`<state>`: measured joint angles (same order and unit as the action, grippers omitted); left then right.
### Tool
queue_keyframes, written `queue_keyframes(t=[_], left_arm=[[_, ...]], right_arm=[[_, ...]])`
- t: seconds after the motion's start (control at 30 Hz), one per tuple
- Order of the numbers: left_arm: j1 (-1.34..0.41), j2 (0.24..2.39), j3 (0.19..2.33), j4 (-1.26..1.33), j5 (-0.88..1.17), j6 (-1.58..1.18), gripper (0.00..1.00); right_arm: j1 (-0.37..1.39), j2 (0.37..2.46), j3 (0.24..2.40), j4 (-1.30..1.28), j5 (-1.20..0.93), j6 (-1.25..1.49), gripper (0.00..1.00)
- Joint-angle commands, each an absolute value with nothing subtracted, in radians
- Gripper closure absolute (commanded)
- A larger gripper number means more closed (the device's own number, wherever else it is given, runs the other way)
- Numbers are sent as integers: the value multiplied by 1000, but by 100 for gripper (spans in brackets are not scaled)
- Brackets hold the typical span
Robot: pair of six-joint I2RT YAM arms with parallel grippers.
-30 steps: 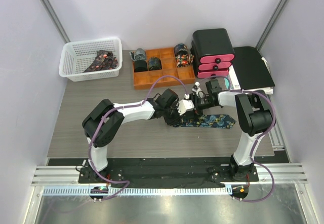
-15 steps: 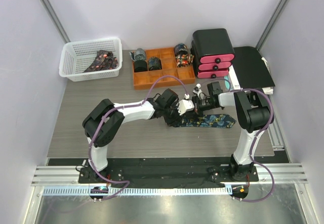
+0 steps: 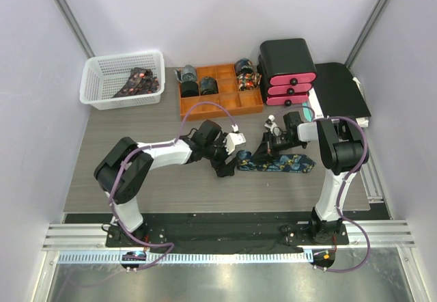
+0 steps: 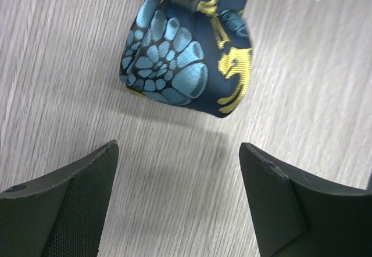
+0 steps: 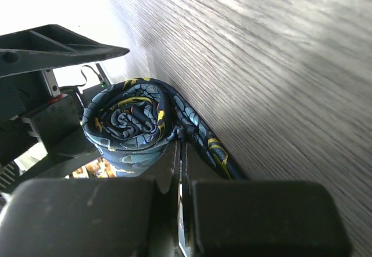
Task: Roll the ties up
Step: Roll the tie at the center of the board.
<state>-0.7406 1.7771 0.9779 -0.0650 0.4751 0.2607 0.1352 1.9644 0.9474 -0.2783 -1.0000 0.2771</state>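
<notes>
A dark navy tie (image 3: 281, 163) with teal and gold patterns lies on the wooden table, its left end coiled into a partial roll (image 4: 185, 65). The unrolled tail stretches to the right. My left gripper (image 3: 231, 155) is open just left of the roll, with only bare table between its fingers (image 4: 75, 193). In the right wrist view, my right gripper (image 5: 182, 146) is shut, pinching the tie's fabric right beside the roll (image 5: 129, 126). The right gripper (image 3: 268, 142) stands over the tie just right of the coiled end.
A white basket (image 3: 102, 91) at the back left holds loose ties. An orange compartment tray (image 3: 229, 101) behind the work spot holds several rolled ties. A black and pink drawer unit (image 3: 287, 70) and a flat black box (image 3: 341, 90) stand at the back right.
My left gripper let go of the roll, opened wide and drew back to the left. My right gripper closed on the tie by the roll.
</notes>
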Motion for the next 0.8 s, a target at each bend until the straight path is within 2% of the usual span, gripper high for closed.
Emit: queue_keyframes(t=[0.0,0.3,0.43,0.57,0.6,0.7,0.77], left_arm=[[-736,1741,948,132,589,250,16],[-744,1842,982,252,667,353,13],[-755,1891,1011,281,669,353,18],[-778,1916,1019,284,643,357,33],[-787,1916,1020,275,635,367,42],[-813,1914,1038,183,582,409,59],[-821,1931,1071,73,546,428,63]], right_arm=[[132,2006,963,-348,-853,163,99],[132,2051,1003,-405,-838,117,99],[132,2062,1003,-414,-841,112,99],[135,2069,1005,-417,-845,115,99],[135,2068,1006,-416,-845,115,99],[140,2062,1014,-416,-867,130,99],[141,2051,1023,-417,-890,146,99]])
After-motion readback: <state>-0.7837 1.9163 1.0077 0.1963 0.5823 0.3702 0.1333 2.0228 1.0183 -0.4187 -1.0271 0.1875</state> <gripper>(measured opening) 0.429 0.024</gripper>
